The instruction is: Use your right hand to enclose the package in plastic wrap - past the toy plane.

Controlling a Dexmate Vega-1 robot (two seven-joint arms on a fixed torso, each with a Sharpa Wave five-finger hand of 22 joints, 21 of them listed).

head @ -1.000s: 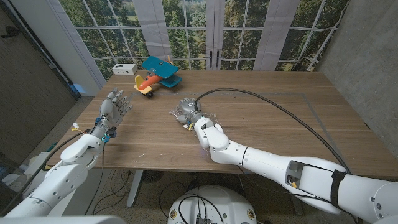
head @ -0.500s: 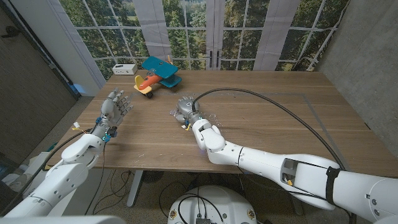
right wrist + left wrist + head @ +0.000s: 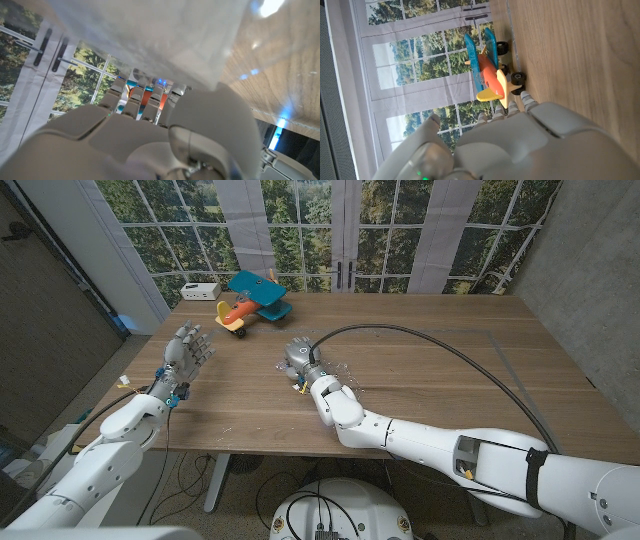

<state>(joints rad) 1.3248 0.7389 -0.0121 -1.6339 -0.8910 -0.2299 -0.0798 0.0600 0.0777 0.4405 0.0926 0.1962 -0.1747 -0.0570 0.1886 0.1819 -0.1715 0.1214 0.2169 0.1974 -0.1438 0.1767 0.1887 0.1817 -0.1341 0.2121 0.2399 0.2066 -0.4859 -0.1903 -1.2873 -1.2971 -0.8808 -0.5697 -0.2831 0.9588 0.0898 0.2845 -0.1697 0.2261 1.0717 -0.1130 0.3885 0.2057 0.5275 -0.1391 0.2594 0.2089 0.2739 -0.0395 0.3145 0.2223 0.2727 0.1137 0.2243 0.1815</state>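
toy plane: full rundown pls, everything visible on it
The toy plane is a small biplane, plastic by its look, with two blue wings, an orange-red body, a yellow tail and black wheels. It stands upright on its wheels on the wooden table, at the far left part, by the window. A small white box sits just beside it; whether they touch cannot be told. Neither hand touches it: the left hand and the right hand are both nearer the robot.

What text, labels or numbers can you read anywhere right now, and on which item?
None readable.
White box at the table's far left: dark marks on its front, too small to read.
Toy plane: no lettering visible.
Plastic-wrapped package under the right hand: no label to make out.
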